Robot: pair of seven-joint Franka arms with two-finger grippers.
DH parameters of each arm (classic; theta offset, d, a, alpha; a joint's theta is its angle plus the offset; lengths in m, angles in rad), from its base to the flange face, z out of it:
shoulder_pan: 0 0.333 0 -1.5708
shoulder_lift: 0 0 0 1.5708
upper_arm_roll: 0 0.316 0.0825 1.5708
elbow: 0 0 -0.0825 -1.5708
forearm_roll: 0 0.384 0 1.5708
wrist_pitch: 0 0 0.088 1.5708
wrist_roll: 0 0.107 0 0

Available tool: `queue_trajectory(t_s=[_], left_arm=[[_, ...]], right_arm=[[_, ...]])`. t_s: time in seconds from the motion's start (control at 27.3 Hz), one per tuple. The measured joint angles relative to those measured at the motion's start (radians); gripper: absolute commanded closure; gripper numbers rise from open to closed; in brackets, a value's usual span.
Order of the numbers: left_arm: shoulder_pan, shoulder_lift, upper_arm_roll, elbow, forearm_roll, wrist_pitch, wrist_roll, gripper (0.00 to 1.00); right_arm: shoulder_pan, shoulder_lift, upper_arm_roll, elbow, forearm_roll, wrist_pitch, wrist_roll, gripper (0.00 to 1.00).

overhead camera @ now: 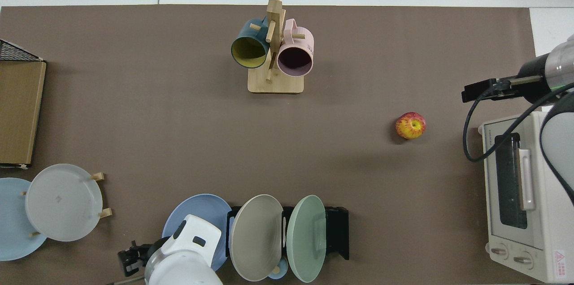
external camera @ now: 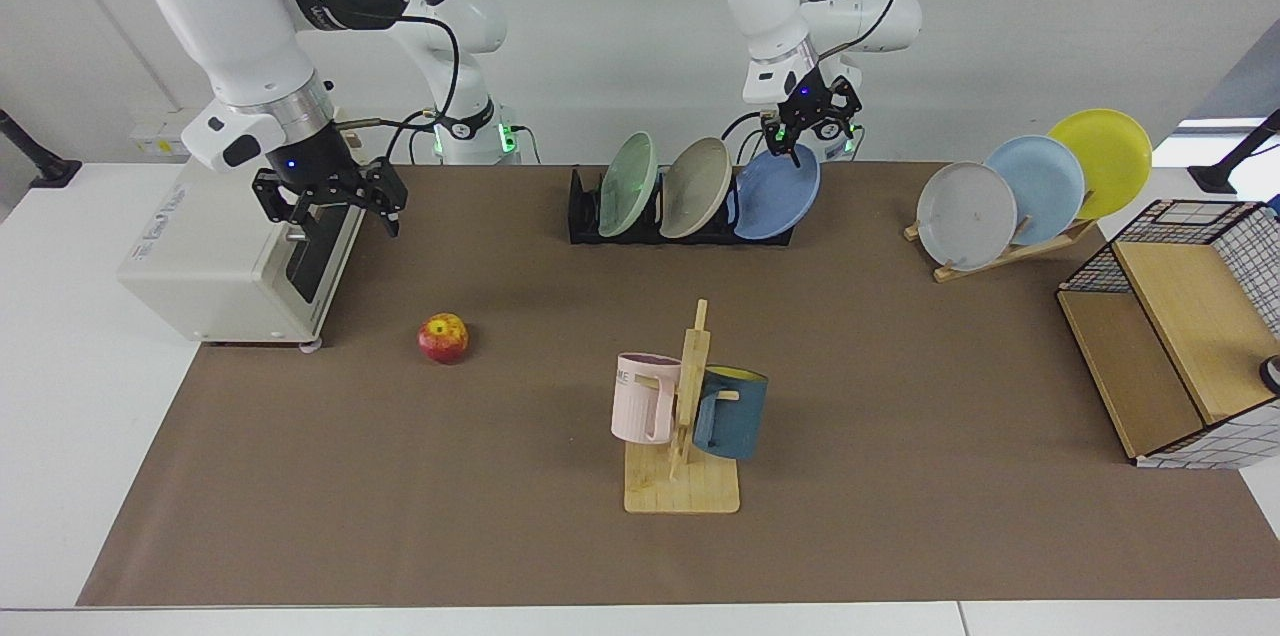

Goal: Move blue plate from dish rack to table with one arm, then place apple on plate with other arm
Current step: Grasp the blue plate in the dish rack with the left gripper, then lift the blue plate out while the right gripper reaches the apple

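The blue plate [external camera: 778, 194] [overhead camera: 193, 217] leans in the end slot of the black dish rack [external camera: 585, 216] [overhead camera: 338, 231], beside a beige and a pale green plate. My left gripper [external camera: 812, 124] hangs open just above the blue plate's top rim, not touching it. In the top view the left arm's wrist [overhead camera: 184, 253] covers part of the plate. The apple [external camera: 443, 337] [overhead camera: 410, 125] lies on the brown table [external camera: 900, 396]. My right gripper [external camera: 330, 214] [overhead camera: 482, 90] waits open and empty by the toaster oven, behind the apple.
A white toaster oven [external camera: 230, 256] stands at the mat's edge near the apple. A wooden mug stand [external camera: 685, 416] with a pink and a dark blue mug is mid-table. A slanted wooden stand [external camera: 1000, 206] holds grey, sky-blue and yellow plates beside a wire-and-wood crate [external camera: 1170, 336].
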Motion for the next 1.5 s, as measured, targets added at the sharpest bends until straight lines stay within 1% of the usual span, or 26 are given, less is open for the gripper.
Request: queue_trajectory(t_s=[0.15, 0.22, 0.33, 0.51, 0.62, 0.73, 0.95, 1.17, 1.28, 1.35, 1.43, 1.5], left_arm=[[0.02, 0.045, -0.05, -0.001, -0.001, 0.012, -0.023, 0.0], [0.031, 0.065, -0.053, 0.0, -0.001, 0.021, -0.006, 0.0], [0.064, 0.087, -0.049, 0.0, -0.005, 0.035, 0.045, 0.0], [0.119, 0.109, -0.045, 0.0, -0.023, 0.072, 0.128, 0.0], [0.137, 0.118, -0.045, 0.0, -0.026, 0.093, 0.153, 0.01], [0.14, 0.123, -0.045, 0.0, -0.027, 0.115, 0.187, 0.01], [0.129, 0.129, -0.057, -0.001, -0.03, 0.128, 0.273, 0.01], [0.096, 0.12, -0.078, -0.026, -0.028, 0.142, 0.279, 0.01], [0.095, 0.115, -0.078, -0.035, -0.027, 0.152, 0.279, 0.06], [0.096, 0.115, -0.076, -0.037, -0.027, 0.154, 0.278, 0.14], [0.099, 0.115, -0.074, -0.037, -0.027, 0.155, 0.277, 0.27], [0.105, 0.115, -0.073, -0.037, -0.027, 0.157, 0.277, 0.46]], right_arm=[[0.0, 0.0, 0.0, 0.0, 0.0, 0.0, 0.0, 0.0], [0.0, 0.0, 0.0, 0.0, 0.0, 0.0, 0.0, 0.0], [-0.001, 0.0, 0.0, 0.0, 0.0, 0.0, 0.0, 0.0], [-0.009, 0.0, -0.002, 0.0, 0.0, 0.0, 0.0, 0.0], [-0.012, 0.0, -0.002, 0.0, -0.001, 0.0, 0.0, 0.0], [-0.014, 0.0, -0.002, 0.0, -0.008, 0.005, 0.0, 0.0], [-0.013, 0.001, 0.003, -0.007, -0.026, 0.056, 0.0, 0.0], [0.009, 0.011, 0.01, -0.008, -0.082, 0.073, 0.0, 0.0], [0.024, 0.03, 0.012, -0.006, -0.093, 0.077, 0.0, 0.0], [0.029, 0.048, 0.012, -0.002, -0.095, 0.083, 0.0, 0.0], [0.029, 0.07, 0.012, 0.002, -0.095, 0.093, 0.004, 0.0], [0.029, 0.095, 0.011, 0.005, -0.095, 0.111, 0.02, 0.0]])
